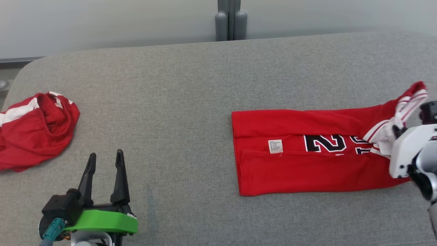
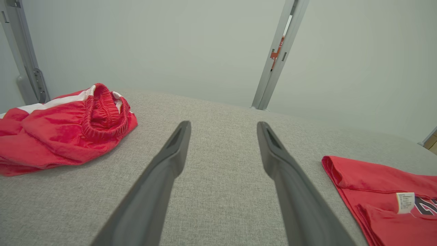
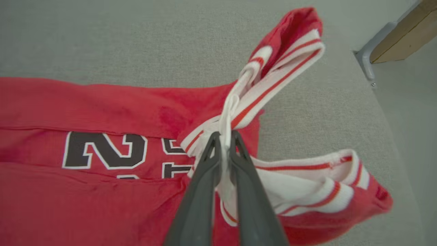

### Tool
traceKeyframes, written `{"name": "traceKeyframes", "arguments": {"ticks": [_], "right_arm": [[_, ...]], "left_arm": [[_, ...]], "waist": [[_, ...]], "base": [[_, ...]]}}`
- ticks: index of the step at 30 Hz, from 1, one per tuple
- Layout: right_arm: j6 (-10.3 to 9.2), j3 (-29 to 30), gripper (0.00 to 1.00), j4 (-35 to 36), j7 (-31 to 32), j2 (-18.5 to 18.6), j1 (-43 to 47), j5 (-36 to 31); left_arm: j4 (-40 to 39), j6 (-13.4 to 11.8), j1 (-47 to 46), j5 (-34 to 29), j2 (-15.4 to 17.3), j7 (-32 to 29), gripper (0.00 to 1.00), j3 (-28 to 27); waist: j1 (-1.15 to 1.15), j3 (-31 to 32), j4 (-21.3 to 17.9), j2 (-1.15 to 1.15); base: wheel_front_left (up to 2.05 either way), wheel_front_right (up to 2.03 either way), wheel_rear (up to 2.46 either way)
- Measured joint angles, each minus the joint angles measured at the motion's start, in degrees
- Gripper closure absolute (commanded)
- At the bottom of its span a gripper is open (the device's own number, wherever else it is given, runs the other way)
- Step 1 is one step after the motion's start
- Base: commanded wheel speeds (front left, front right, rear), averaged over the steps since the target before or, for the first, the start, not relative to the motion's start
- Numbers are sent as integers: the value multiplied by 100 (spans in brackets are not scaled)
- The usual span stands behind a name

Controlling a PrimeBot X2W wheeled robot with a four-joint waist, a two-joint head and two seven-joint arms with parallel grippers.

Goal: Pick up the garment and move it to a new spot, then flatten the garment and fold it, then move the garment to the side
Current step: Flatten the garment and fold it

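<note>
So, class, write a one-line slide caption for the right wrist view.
Right pincer shut on the striped trim of a red jersey lying on a grey surface.

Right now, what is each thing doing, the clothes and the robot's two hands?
Red jersey with black number: folded into a long strip, striped end lifted.
Red shorts with white stripe: bunched up, untouched.
Left gripper: open, empty.
Right gripper: shut on the jersey's striped trim.

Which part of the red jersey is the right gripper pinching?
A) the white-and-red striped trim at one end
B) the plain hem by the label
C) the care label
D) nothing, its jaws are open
A: the right wrist view shows the right gripper shut on the striped trim of the jersey.
</note>
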State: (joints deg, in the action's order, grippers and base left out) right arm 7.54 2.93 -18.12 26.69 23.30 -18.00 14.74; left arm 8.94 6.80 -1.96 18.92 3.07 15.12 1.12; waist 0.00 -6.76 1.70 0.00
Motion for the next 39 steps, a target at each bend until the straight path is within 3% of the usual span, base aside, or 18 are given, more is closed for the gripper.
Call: {"name": "traceKeyframes", "arguments": {"ticks": [5,10,20,26,27,28,29,34,39], "right_arm": [[-1,-1099,100,559,201,-261,4,234],[-1,-1979,100,419,210,-654,-280,359],[-2,-2442,100,-888,-88,-1567,-1021,365],[-2,-2487,100,-1556,-253,-1739,-1255,305],[-2,-2470,96,-1649,-296,-1760,-1289,287],[-2,-2468,4,-1710,-346,-1777,-1313,290],[-2,-2455,0,-1746,-411,-1800,-1324,322],[-2,-2614,0,-1690,-675,-1954,-1393,1004],[-2,-2861,0,-1207,-832,-1964,-1387,1770]], "left_arm": [[1,1,-8,-51,-1,0,0,-12],[29,9,-20,-63,-1,0,0,25],[74,25,-86,-48,-2,0,0,83],[105,29,-106,-30,-4,0,0,136],[105,29,-107,-29,-4,0,0,137],[105,30,-108,-25,-4,0,0,137],[107,31,-108,-21,-4,0,0,138],[102,31,-107,-4,-5,0,0,94],[107,31,-105,-5,-8,0,0,69]], "waist": [[0,20,5,0],[0,-4,67,0],[0,-71,316,0],[0,-112,493,0],[0,-121,516,0],[0,-133,535,0],[0,-142,548,0],[0,-169,547,0],[0,-117,459,0]], "base": [[0,0,0],[0,0,0],[0,0,0],[0,0,0],[0,0,0],[0,0,0],[0,0,0],[0,0,0],[0,0,0]]}}
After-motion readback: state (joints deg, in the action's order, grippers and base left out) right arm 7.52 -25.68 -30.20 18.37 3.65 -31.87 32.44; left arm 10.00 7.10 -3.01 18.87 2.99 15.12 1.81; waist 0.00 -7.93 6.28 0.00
